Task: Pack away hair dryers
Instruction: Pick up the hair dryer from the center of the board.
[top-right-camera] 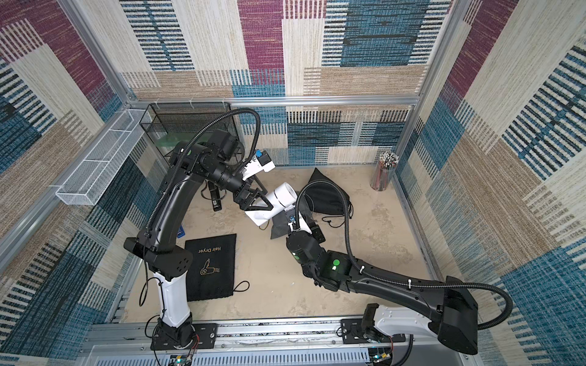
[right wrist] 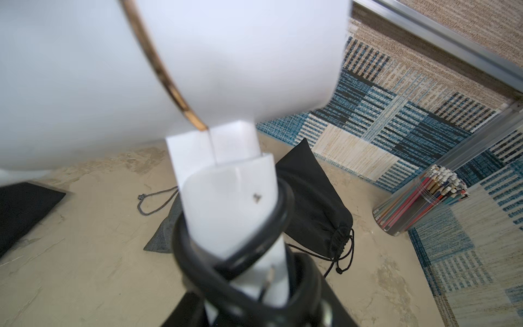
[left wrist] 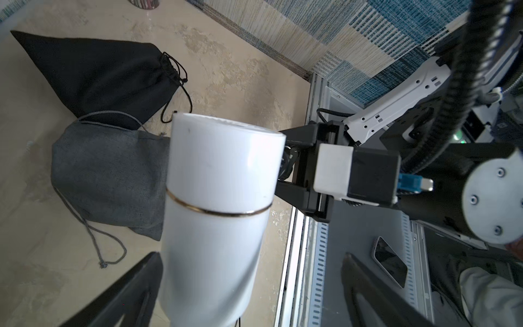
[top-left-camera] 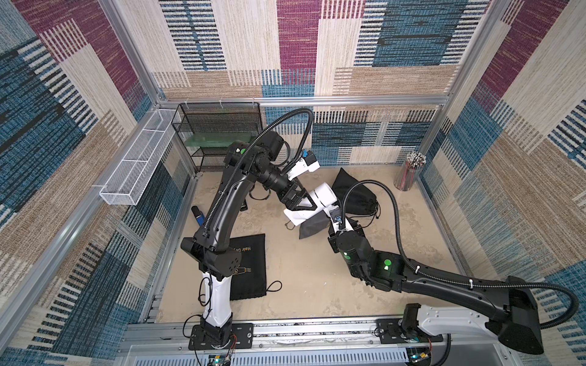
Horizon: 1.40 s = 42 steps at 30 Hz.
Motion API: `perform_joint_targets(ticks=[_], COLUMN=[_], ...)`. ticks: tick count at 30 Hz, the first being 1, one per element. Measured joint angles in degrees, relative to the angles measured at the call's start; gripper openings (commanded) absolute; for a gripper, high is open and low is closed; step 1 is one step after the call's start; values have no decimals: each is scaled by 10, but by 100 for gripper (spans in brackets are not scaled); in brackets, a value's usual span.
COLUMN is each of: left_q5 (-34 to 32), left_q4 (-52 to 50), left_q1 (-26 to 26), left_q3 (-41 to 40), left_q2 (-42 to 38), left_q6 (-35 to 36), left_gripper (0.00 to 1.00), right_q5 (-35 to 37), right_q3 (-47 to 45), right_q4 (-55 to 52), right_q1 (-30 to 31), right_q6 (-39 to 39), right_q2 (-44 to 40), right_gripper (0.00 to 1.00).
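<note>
Left wrist | white hair dryer (left wrist: 220, 175) edge overlaps grey pouch (left wrist: 107, 181) | left jaws apart

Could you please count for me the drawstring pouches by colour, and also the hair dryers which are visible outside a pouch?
black pouches: 2, a flat black pouch and a bulging black pouch
grey pouch: 1
white hair dryer: 1
total: 4

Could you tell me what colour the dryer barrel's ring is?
Gold ring, clearest in the left wrist view.
</note>
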Motion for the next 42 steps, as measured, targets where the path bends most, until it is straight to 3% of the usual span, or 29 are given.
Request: perform_joint_targets(ticks=[8,23,30,38,42], left_q5=[0,2,13,27,29], left_q4=[0,0,0,0,0], left_q1=[-4,-6,-6,-6,-6], left_q3=[-4,-10,-20,-59,-62], left_q2=[-2,14,16,9,6], left_q6=[37,94,119,135,141], left_gripper=[97,100,86,89,82], right_q5=[20,51,60,71,74], right_q3=[0,4,4,4,4], right_q4=[15,73,86,113,122], right_q1=[13,43,49,52,52], right_q6=[-24,-92,-104,-120,-125], right_q2=[0,16,21,21,26], right_gripper=[0,0,1,1,1])
